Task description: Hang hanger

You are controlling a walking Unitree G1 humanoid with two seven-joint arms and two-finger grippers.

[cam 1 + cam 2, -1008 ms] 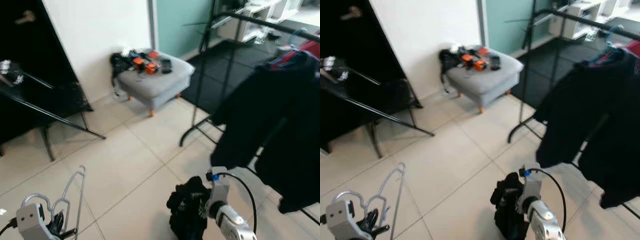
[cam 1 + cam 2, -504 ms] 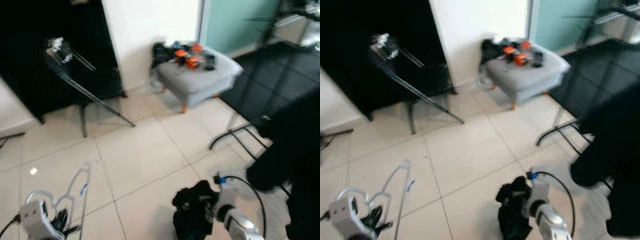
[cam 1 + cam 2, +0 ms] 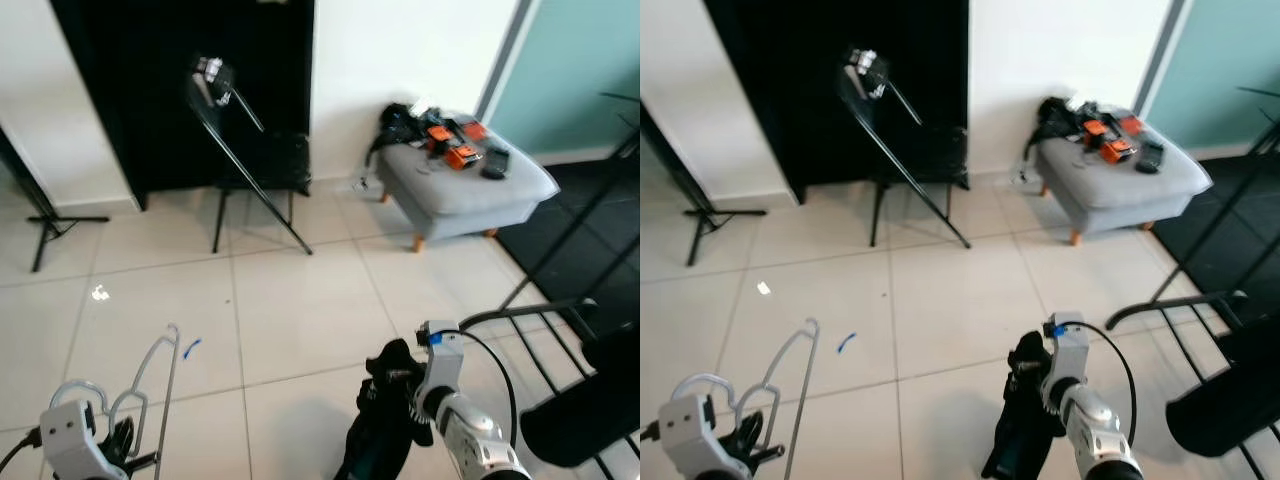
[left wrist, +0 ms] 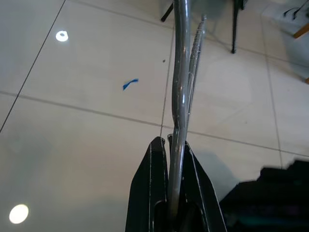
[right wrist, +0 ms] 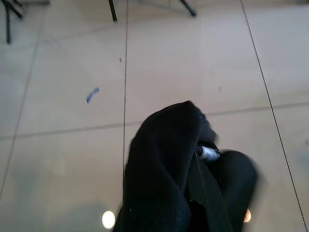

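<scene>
left gripper (image 4: 171, 193) clamping hanger (image 4: 179, 92), tiled floor (image 3: 290, 320)

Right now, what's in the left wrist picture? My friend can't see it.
The left end effector pinches a silver wire hanger between its black fingers, above pale floor tiles. A small blue scrap lies on the tiles.

Ahead of me, at the upper right, a grey footstool (image 3: 470, 190) carries orange and black gadgets (image 3: 452, 148); a tripod (image 3: 245, 150) leans at upper centre.
</scene>
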